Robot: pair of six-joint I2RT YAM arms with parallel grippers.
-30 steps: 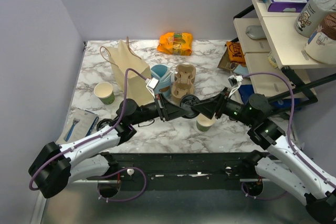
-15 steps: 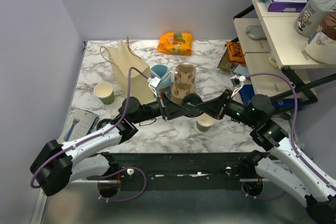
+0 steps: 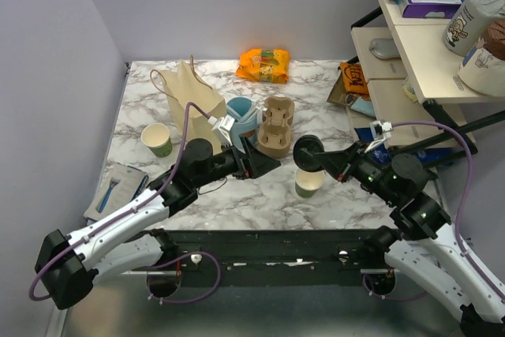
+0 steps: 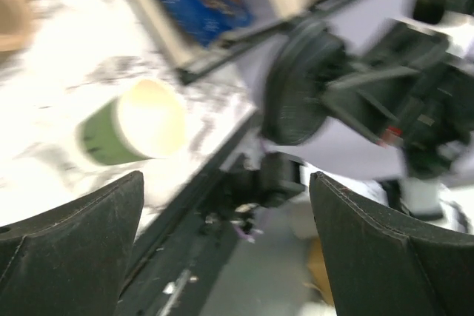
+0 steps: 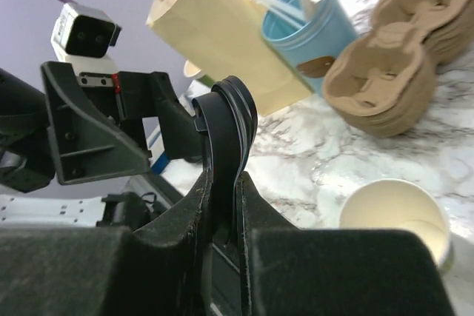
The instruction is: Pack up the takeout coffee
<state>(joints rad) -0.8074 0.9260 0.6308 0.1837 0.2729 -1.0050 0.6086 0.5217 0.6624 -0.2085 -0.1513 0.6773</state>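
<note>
right hand [image 5: 222, 186] pinches lid [image 5: 231, 127], edge-on at wrist

White arms [image 3: 118, 230], black joints, purple cables [image 3: 186, 128], black end effectors [image 3: 264, 160] [image 3: 320, 159].

paper bag [image 3: 193, 100] beyond-left of left jaws | light-blue cup [image 3: 243, 118] just beyond them | pulp cup carriers [image 3: 276, 125] beside cup | orange snack packet [image 3: 264, 65] far beyond

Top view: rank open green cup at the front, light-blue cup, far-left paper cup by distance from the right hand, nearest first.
From the right hand:
1. open green cup, just in front of it, toward the arm bases.
2. light-blue cup, off to its left, beside the tan bag.
3. far-left paper cup, past the bag, on the left side.
</note>
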